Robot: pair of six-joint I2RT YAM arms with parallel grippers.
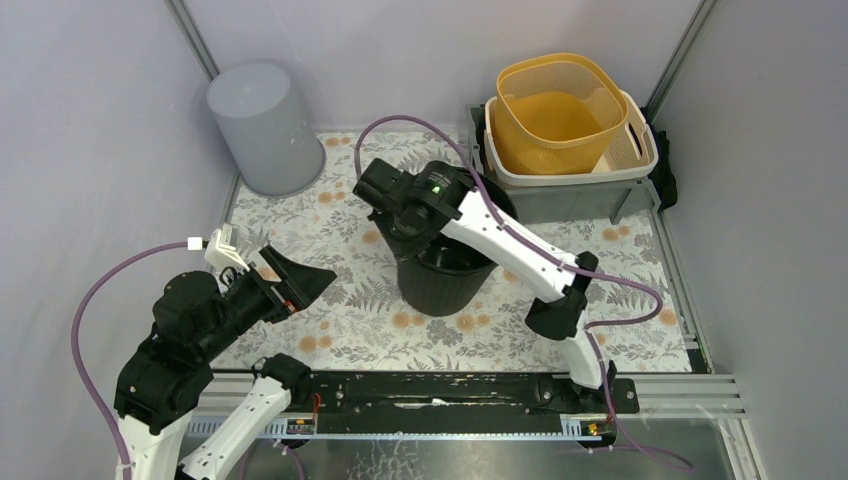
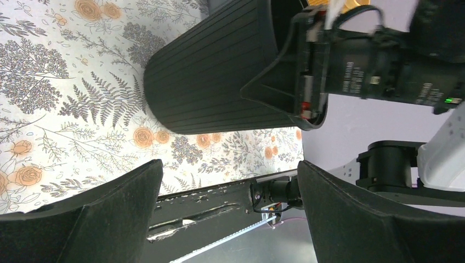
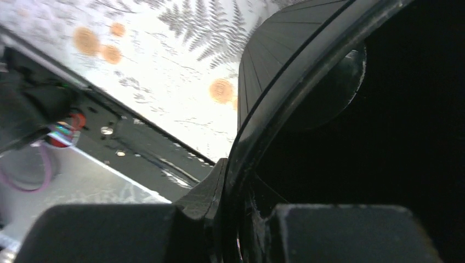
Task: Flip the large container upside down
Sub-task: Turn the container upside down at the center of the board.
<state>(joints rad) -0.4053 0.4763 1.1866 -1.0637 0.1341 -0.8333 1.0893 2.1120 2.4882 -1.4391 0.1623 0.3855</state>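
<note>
- Parked in the far left corner, close to the wall: a grey tub (image 1: 262, 125), closed end up, well apart from the work.
- Held at the near left: the left gripper (image 1: 310, 290) (image 2: 230, 219), spread wide with nothing in it, aimed rightward at the ribbed wall of the bin, near but not touching.
- Found mid-table over the floral mat (image 1: 340, 330): the black bin (image 1: 440, 285) (image 2: 219, 71) (image 3: 285, 55), mouth still up, but tilted and lifting in the right gripper's hold.
- Judged barely begun: rim gripped, bin just starting to tilt, with the rest of the lift, the roll and the set-down all left.
- Clamped over the left part of the rim: the right gripper (image 1: 420, 235) (image 3: 236, 219), one finger inside the bin, one outside, closed down on the rim between them.
- Left bare for a roll: mat on the bin's left and near sides, though shared with the waiting left gripper.
- Crowded at the far right: a yellow basket (image 1: 560, 115) nested in a white basket (image 1: 640, 150) on a grey crate (image 1: 580, 195), near the bin's far side, so little room judged that way.
- Bounded at the near edge by the black rail (image 1: 440, 390), with enclosure walls close on both sides.
</note>
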